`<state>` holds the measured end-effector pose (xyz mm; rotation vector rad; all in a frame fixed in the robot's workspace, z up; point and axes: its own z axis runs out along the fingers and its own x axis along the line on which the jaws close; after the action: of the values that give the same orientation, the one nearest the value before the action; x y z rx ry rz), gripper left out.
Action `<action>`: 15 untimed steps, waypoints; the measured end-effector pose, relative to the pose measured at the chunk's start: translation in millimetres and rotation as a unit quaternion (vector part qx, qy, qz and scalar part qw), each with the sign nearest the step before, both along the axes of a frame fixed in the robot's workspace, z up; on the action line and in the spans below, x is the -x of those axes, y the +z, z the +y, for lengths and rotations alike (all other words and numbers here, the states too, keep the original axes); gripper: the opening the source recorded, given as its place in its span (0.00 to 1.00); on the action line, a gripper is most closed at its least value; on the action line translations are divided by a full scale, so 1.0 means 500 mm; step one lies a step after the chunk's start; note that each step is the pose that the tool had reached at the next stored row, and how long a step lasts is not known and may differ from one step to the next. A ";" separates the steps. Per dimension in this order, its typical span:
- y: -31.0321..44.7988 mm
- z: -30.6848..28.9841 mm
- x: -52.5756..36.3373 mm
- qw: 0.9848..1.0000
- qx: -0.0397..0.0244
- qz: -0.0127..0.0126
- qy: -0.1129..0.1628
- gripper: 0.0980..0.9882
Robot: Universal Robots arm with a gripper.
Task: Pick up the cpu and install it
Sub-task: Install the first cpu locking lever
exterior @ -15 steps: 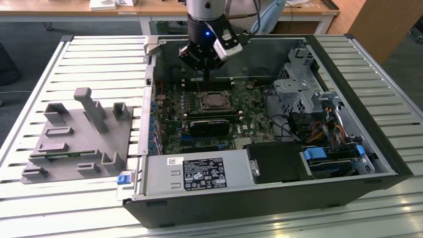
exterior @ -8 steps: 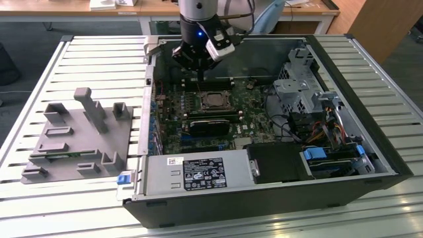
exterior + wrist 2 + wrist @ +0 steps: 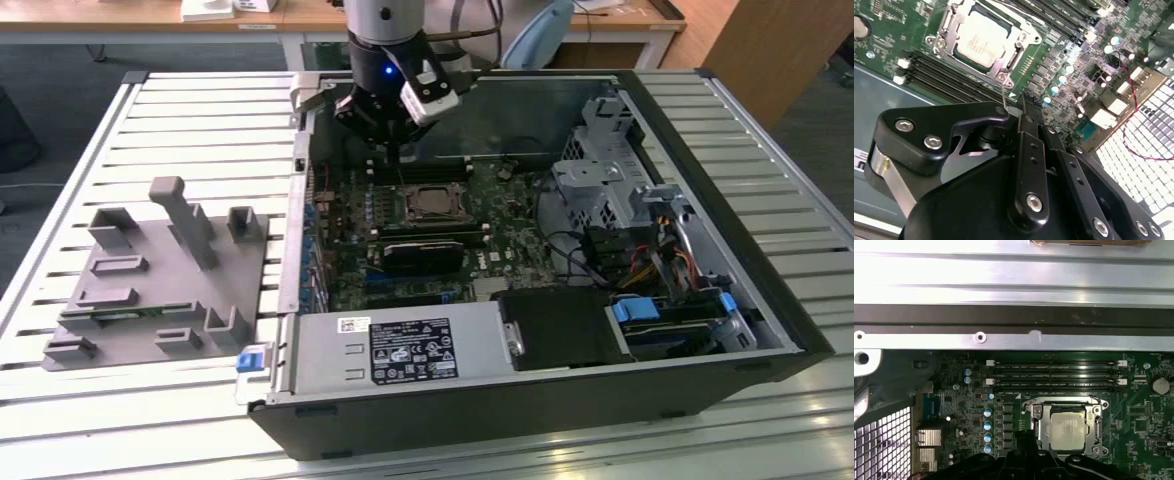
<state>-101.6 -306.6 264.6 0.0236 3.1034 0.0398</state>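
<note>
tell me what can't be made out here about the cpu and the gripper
- Gripper: in the second wrist view its own black body covers the fingertips, so open or shut is unclear.
- Cpu: in the first wrist view the gripper's dark top cuts off the socket's near edge; in the second wrist view the metal frame overlaps its rim, so full seating is unclear.
- Exterior view: the cpu is too small to judge the latch.

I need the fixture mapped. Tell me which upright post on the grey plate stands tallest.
The tilted post near the middle of the grey fixture plate, toward its far edge: it rises well above the shorter blocky posts on either side of it.
</note>
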 end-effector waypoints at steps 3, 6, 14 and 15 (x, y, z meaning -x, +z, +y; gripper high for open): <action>-0.001 0.001 0.008 1.000 0.000 0.000 0.000 0.01; -0.003 0.007 0.013 1.000 0.000 0.000 0.000 0.01; -0.008 0.035 0.019 1.000 0.000 0.001 0.000 0.01; -0.009 0.037 0.018 1.000 0.000 0.001 0.000 0.01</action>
<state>-110.8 -288.3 260.3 0.0235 3.1048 0.0396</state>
